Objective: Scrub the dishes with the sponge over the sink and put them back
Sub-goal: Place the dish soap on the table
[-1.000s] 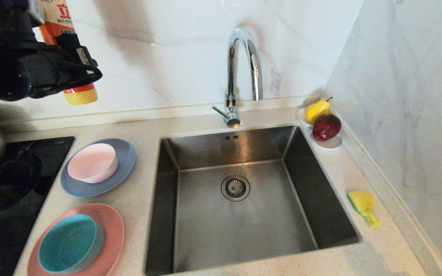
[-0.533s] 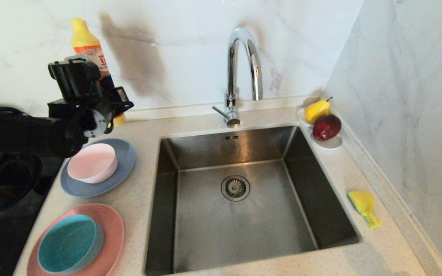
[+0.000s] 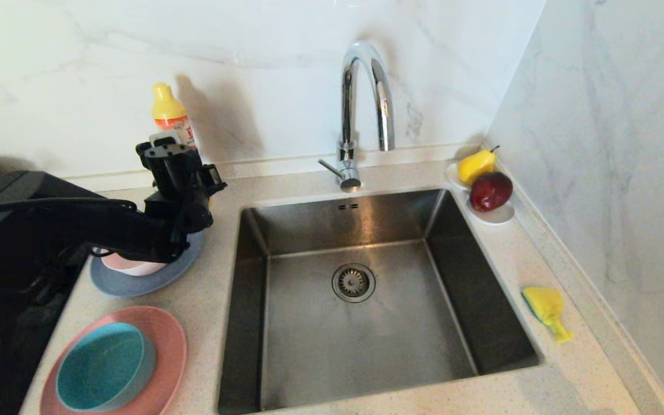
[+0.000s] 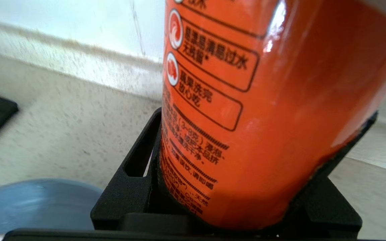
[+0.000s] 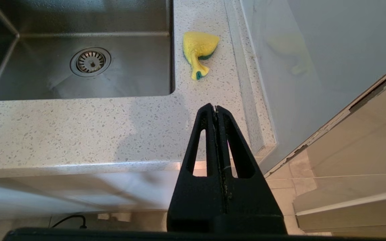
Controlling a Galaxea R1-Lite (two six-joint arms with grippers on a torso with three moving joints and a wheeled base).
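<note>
Four dishes unscrubbed beside the left end effector (image 3: 173, 153), clamped on an orange detergent bottle (image 4: 263, 110); sponge (image 5: 198, 50) untouched ahead of the shut right end effector (image 5: 215, 107).

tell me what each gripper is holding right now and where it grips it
The left gripper holds the orange dish-soap bottle, its fingers clamped on either side of the lower body. The right gripper holds nothing; its fingers are shut together.

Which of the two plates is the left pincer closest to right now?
The grey-blue plate, the one carrying the pale pink bowl. The left pincer is just behind it, gripping the orange bottle; the salmon plate lies nearer the counter's front edge.
</note>
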